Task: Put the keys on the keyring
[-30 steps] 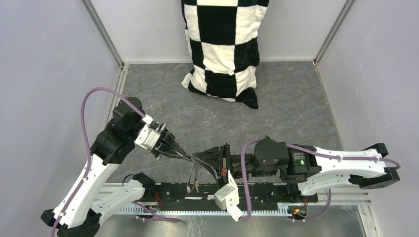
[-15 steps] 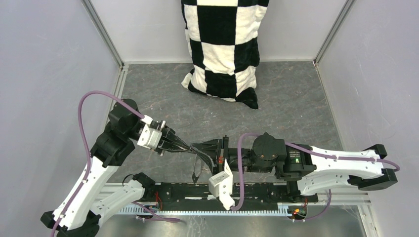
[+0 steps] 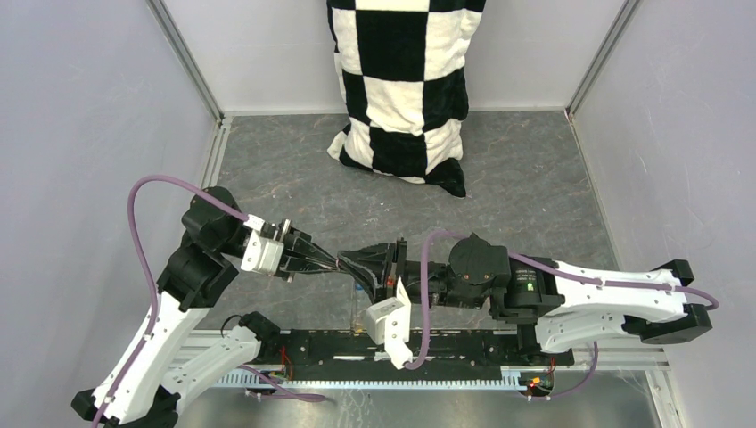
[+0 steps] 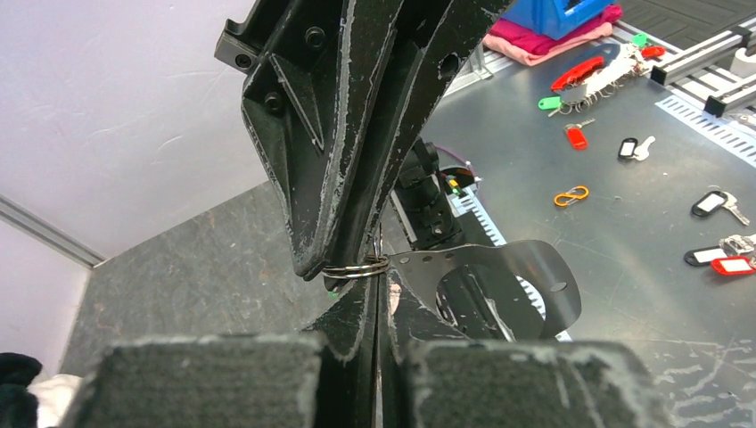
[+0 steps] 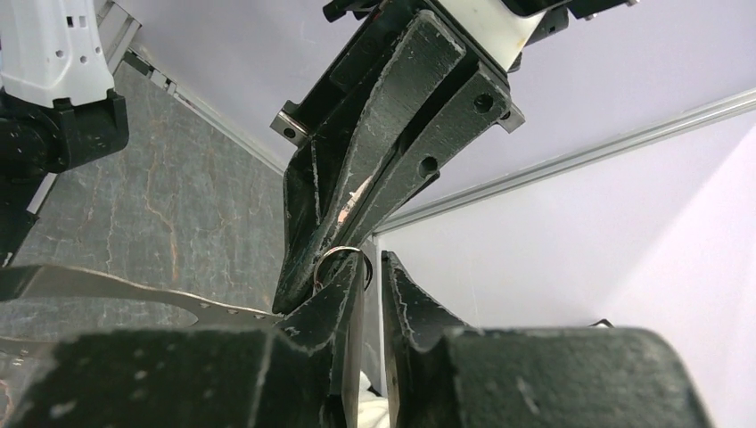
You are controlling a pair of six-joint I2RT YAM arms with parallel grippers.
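My two grippers meet tip to tip above the near middle of the mat. The left gripper (image 3: pixel 337 263) (image 4: pixel 378 299) has its jaws pressed together at the keyring's thin silver ring (image 4: pixel 354 269). The dark strap loop (image 4: pixel 499 256) hangs off the ring to the right. The right gripper (image 3: pixel 358 266) (image 5: pixel 374 267) shows a narrow gap between its jaws. The ring (image 5: pixel 339 248) sits round the tip of its left finger (image 5: pixel 343 299), and the strap (image 5: pixel 98 285) trails left. A speck of green (image 4: pixel 332 287) shows under the ring. The keys are otherwise hidden.
A black-and-white checkered cloth (image 3: pixel 401 80) hangs at the back wall, its end on the grey mat (image 3: pixel 535 178). Grey walls close in both sides. Past the near rail, a metal bench (image 4: pixel 624 178) holds several key tags and an orange clip (image 4: pixel 571 194).
Both grippers have moved a little away from the near rail, staying tip to tip. The left gripper has turned a little. The right wrist has rolled.
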